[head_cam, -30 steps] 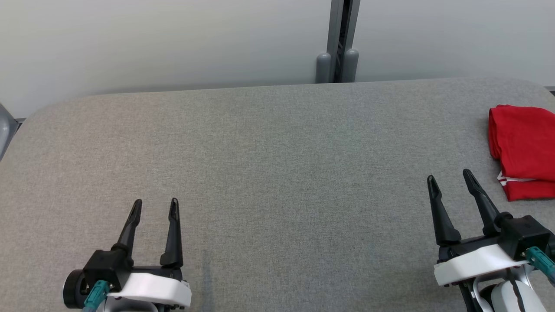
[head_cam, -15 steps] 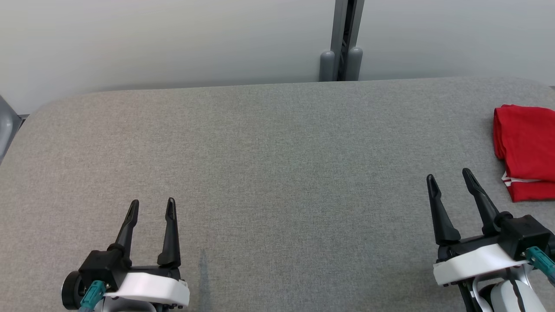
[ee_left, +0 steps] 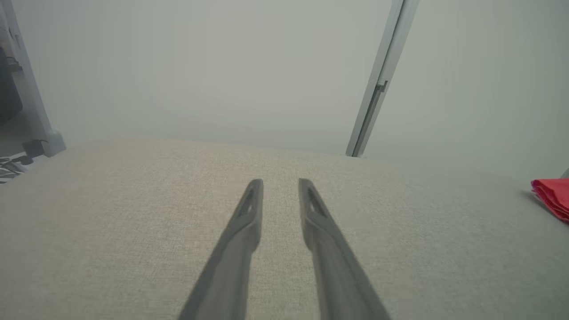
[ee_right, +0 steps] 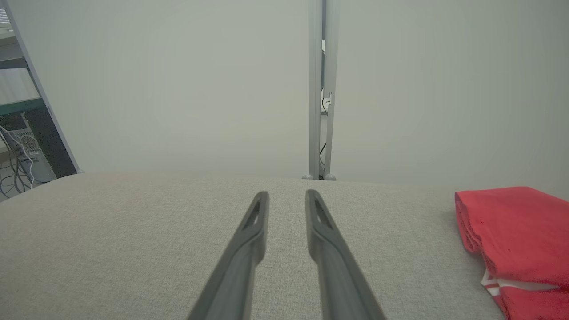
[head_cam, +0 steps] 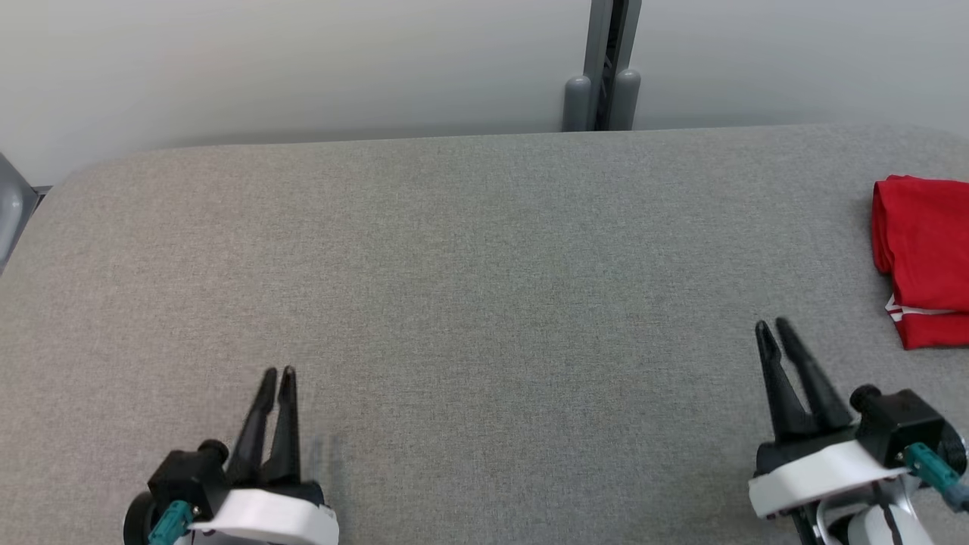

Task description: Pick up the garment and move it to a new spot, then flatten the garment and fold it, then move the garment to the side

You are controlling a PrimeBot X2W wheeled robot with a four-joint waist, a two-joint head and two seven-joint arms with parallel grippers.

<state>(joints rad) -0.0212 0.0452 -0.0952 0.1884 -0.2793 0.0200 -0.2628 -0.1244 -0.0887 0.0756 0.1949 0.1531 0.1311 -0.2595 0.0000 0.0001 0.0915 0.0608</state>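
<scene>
Item: red garment (head_cam: 925, 250), folded bundle, white trim at near edge. Location: far right of grey bench (head_cam: 484, 265), near right hand (head_cam: 773, 325), not touching. Handling, judged: light, soft, limp; layers may slide apart. Pinch thick folded edge through all layers. Left hand (head_cam: 278, 373), right hand: fingers narrow, nothing held.

Grey tbl (head_cam: 484, 250), pale wall (head_cam: 303, 68).

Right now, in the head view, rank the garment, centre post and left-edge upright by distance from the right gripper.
1. Garment, beside the right gripper, on its right.
2. Centre post, behind the table's far edge.
3. Left-edge upright, across the whole table.
</scene>
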